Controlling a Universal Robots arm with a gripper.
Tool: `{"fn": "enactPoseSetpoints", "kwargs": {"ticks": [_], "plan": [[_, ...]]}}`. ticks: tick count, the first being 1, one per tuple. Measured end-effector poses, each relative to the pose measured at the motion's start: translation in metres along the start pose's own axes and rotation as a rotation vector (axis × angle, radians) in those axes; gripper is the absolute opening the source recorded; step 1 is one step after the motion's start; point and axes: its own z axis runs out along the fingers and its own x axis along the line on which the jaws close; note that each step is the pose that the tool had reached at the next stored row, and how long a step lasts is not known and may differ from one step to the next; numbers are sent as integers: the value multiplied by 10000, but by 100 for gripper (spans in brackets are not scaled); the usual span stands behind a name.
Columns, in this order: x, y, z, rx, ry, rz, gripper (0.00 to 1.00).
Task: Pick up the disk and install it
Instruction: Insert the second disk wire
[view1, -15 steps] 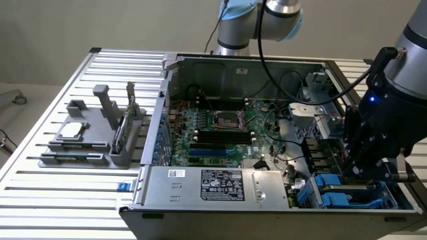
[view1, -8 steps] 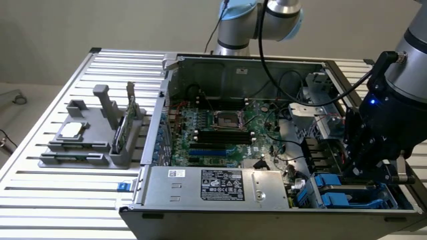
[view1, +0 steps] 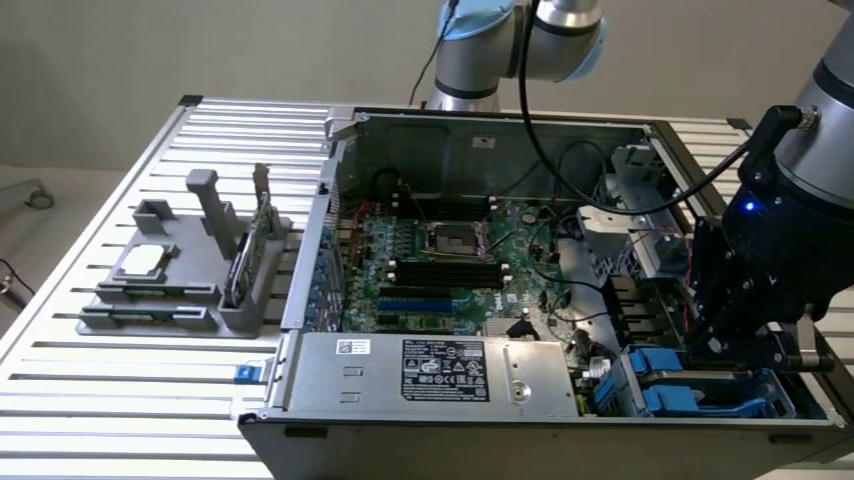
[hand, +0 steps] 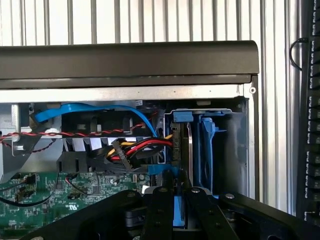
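We're down in the lower right of the exterior view, where the black gripper sits low inside the open computer case, right over the drive bay with its bright blue plastic carriers. From the wrist view, the two matte black fingers stand nearly together, pinched on the thin blue edge of the disk, which stands upright on its edge in the grey sheet-metal bay. Beside it we see a second blue carrier, ribbed and glossy. Flat blue, red and yellow cables run in beside the green motherboard. At centre left of the exterior view, a grey moulded stand rests on the slatted aluminium table.
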Motion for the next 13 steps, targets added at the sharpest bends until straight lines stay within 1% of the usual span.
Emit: {"fn": "enactPoseSetpoints", "kwargs": {"ticks": [13], "plan": [[-1,0,0,6,3,1,16]]}}
